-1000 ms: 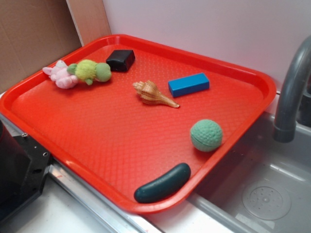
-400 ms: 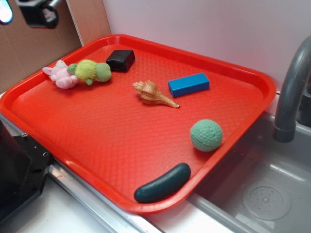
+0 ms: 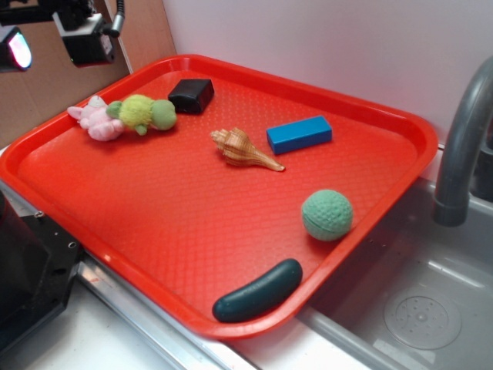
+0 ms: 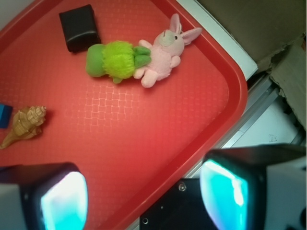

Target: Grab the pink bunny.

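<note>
Red plastic fills most of what I see: a big textured tray (image 3: 192, 223) sitting beside a grey sink (image 3: 416, 301) with a curved faucet (image 3: 462, 146), a white wall behind and brown cardboard (image 3: 46, 69) at the far left corner. From the exterior view I get the whole layout, including a blue block (image 3: 299, 134), a green ball (image 3: 326, 215) and a dark green cucumber-shaped piece (image 3: 258, 291) at the near rim, none of which the wrist view shows in full; only a sliver of the blue block appears there. The wrist view, in turn, gives me the pink bunny (image 4: 164, 51) clearly, face and ears up, lying on the tray with the green plush turtle (image 4: 115, 59) pressed against it, a black box (image 4: 79, 28) just beyond the turtle and a seashell (image 4: 24, 125) well apart from them.

My gripper (image 4: 144, 191) hangs high above the tray's corner edge, its two fingers spread wide with nothing between them. In the exterior view it sits at the top left (image 3: 54, 35), above and apart from the bunny (image 3: 96, 119), which lies near the tray's far left rim. I see no contact between them.
</note>
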`<state>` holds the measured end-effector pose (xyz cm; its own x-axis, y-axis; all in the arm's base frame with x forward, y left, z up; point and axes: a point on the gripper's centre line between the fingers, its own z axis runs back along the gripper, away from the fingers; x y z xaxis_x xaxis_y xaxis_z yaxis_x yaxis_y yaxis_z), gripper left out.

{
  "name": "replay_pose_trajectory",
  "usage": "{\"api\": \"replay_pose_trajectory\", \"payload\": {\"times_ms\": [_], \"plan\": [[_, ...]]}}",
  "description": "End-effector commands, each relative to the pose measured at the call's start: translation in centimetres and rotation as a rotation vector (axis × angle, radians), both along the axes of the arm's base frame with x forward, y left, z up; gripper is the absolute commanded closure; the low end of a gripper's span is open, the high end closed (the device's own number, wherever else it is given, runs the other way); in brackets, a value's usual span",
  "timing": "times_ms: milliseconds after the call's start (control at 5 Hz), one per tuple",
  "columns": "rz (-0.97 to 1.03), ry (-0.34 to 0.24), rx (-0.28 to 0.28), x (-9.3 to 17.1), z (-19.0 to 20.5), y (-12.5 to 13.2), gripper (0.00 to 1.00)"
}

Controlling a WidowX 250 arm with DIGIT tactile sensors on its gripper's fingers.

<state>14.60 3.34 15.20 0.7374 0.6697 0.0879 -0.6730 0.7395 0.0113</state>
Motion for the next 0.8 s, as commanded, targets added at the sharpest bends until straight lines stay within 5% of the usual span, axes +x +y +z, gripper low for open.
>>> {"api": "replay_pose_trajectory", "payload": {"times_ms": [0,600], "plan": [[0.026,-0.026,0.011,-0.2,0.7,0.6,0.00],[0.503,-0.134,0.029,-0.2,-3.0,6.7,0.00]]}}
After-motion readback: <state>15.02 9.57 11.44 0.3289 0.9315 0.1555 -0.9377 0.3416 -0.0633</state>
